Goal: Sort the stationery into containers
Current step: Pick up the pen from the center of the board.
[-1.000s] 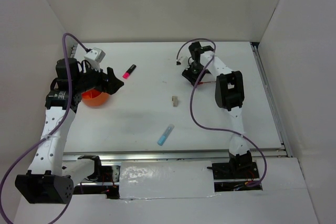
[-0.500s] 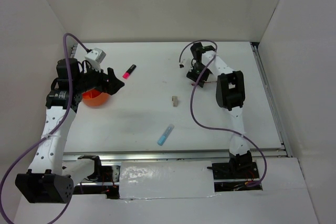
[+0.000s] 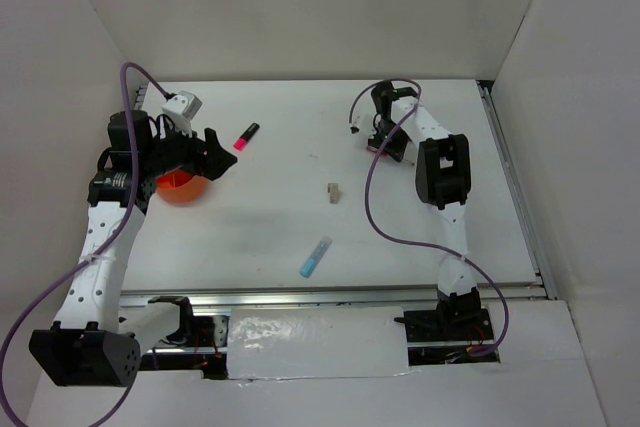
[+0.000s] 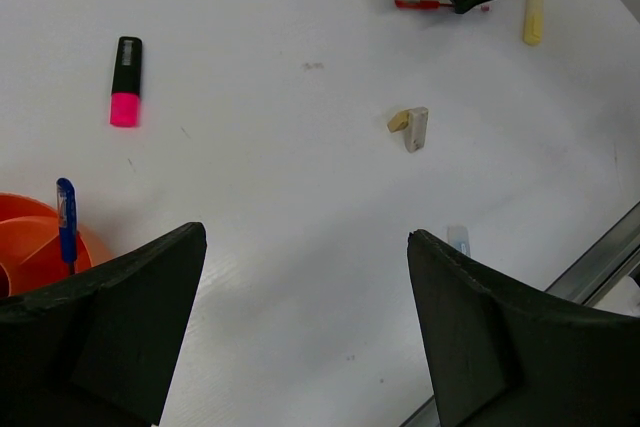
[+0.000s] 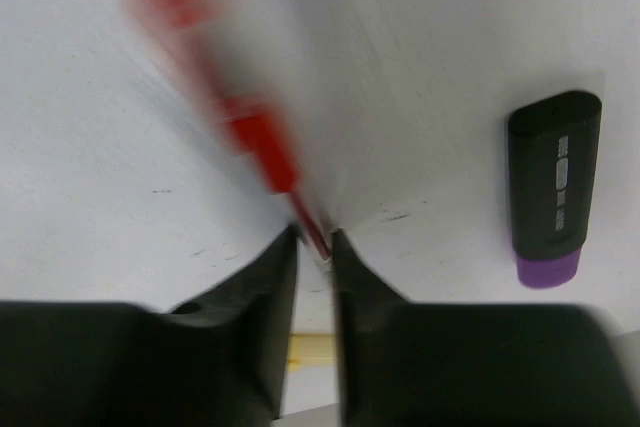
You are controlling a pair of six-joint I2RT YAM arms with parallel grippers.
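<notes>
My right gripper [image 5: 315, 239] is shut on the thin end of a red pen [image 5: 255, 137], which sticks out ahead, blurred. It works at the back right of the table [image 3: 385, 142]. A purple-black highlighter [image 5: 553, 187] lies to its right. My left gripper [image 4: 305, 242] is open and empty beside the orange cup [image 3: 180, 188]. The cup [image 4: 30, 247] holds a blue pen [image 4: 66, 222]. A pink highlighter with a black cap [image 3: 246, 135], a beige block [image 3: 332, 190] and a light blue highlighter [image 3: 316, 257] lie loose on the table.
A yellow highlighter [image 4: 534, 14] lies just right of the right gripper in the left wrist view. White walls close in the table on the left, back and right. A metal rail [image 3: 330, 295] runs along the near edge.
My right gripper has shifted to the right along the back of the table, with the red pen between its fingers. The left arm has not moved.
</notes>
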